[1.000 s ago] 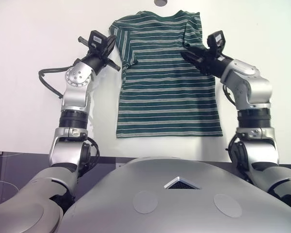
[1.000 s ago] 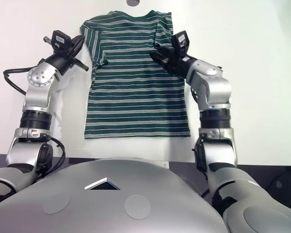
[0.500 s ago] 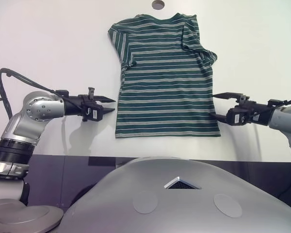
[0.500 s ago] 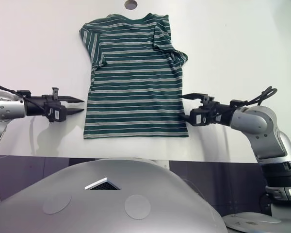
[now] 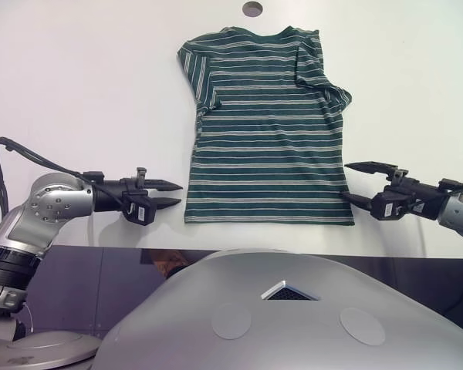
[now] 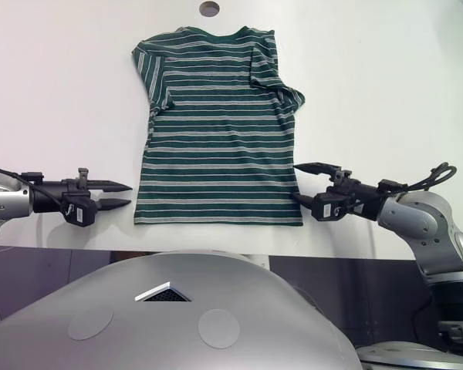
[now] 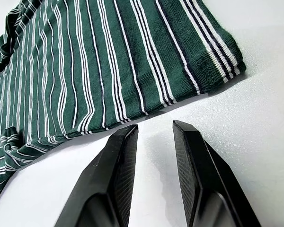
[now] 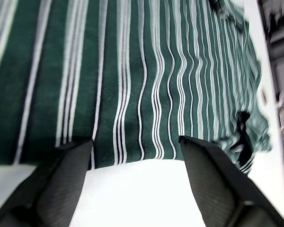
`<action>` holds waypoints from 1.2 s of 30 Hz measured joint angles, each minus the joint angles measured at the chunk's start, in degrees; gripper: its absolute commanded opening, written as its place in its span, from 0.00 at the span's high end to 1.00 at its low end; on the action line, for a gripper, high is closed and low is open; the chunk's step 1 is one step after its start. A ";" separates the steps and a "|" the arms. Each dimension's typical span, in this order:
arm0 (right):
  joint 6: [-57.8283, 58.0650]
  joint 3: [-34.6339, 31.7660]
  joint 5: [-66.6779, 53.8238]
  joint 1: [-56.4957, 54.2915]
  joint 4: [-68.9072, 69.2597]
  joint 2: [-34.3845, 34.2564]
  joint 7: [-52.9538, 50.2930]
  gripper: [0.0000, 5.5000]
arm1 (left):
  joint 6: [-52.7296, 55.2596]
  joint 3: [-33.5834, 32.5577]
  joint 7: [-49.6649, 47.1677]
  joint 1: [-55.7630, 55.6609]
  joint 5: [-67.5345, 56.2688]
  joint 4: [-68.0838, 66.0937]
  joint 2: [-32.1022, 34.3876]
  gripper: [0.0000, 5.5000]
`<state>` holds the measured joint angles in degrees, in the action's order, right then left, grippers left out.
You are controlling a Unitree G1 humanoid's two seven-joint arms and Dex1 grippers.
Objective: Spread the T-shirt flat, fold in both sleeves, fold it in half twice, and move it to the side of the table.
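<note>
At the near edge of the white table (image 5: 85, 77), the 2 grippers sit low on either side of the T-shirt's (image 5: 266, 131) hem (image 5: 268, 218). The left gripper (image 5: 177, 193) is at the shirt's 8 o'clock, pointing toward 3 o'clock, with its jaws parted narrowly and holding nothing. In the left wrist view its fingers (image 7: 120, 170) rest just short of the hem corner, with bare table between them and the cloth. The right gripper (image 5: 347, 181) is at the shirt's 4 o'clock, pointing toward 9 o'clock, with its jaws spread wide and empty. Its tips are right at the side edge of the cloth, though I cannot tell whether they touch it. The green striped shirt lies at the middle of the table, flat and smooth, hem toward 6 o'clock and collar (image 5: 255, 32) toward 12 o'clock. The left sleeve (image 5: 194, 73) is tucked over the body. The right sleeve (image 5: 328, 81) is folded in too, but a lump of it pokes out past the side at 2 o'clock. Beyond the collar, at 12 o'clock, is a small round hole (image 5: 252, 8) in the tabletop. By my reading, spreading and both sleeve folds are done. The 2 half-folds and the move to the table's side remain, and the first half-fold is probably next.
</note>
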<state>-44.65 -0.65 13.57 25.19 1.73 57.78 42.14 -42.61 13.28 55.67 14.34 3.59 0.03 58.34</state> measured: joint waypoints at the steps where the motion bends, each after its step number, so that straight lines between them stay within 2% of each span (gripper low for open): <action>1: -3.28 0.18 2.07 -1.10 -2.20 0.39 -1.84 0.38 | -0.54 0.24 -0.01 -0.91 1.08 -0.18 0.00 0.76; 9: -12.88 4.26 8.68 -8.38 -7.86 0.92 -7.50 0.38 | 0.52 3.62 -1.30 -5.63 6.12 3.03 -1.95 0.76; 13: 6.17 7.34 -9.52 -8.63 1.56 -0.43 -0.50 0.38 | 1.80 5.83 -0.20 -6.17 6.26 6.33 -1.94 0.78; 18: 10.81 6.44 -14.43 -11.90 2.58 0.51 4.55 0.38 | 1.92 8.54 -0.35 -6.29 6.58 6.74 -2.82 0.95; 20: 4.32 6.29 -10.29 -13.02 -3.53 3.44 5.85 0.38 | 1.83 9.66 -0.54 -5.95 6.79 6.21 -3.36 1.00; 22: -2.65 6.40 -4.97 -13.74 -9.18 4.93 5.83 0.38 | 1.84 10.02 -1.58 -5.87 6.79 5.49 -4.00 1.00; 26: -20.25 6.06 7.58 -15.61 -18.84 8.73 -1.70 0.38 | 1.95 10.15 -4.06 -6.35 6.77 3.14 -5.95 1.00; 29: -23.78 6.50 9.61 -15.30 -19.97 8.76 -5.00 0.38 | 2.35 10.22 -5.01 -6.16 6.77 2.56 -6.57 1.00; 32: -24.68 7.05 11.18 -13.67 -18.34 5.08 -9.72 0.38 | 3.71 10.06 -5.05 -6.41 6.14 2.37 -7.06 1.00; 36: -25.40 7.82 15.30 -13.59 -17.48 1.57 -14.96 0.53 | 6.64 9.45 -5.11 -7.49 5.38 2.14 -8.18 1.00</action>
<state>-70.05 7.17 28.87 11.60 -15.75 59.35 27.18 -35.97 22.73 50.56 6.85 8.96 2.16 50.16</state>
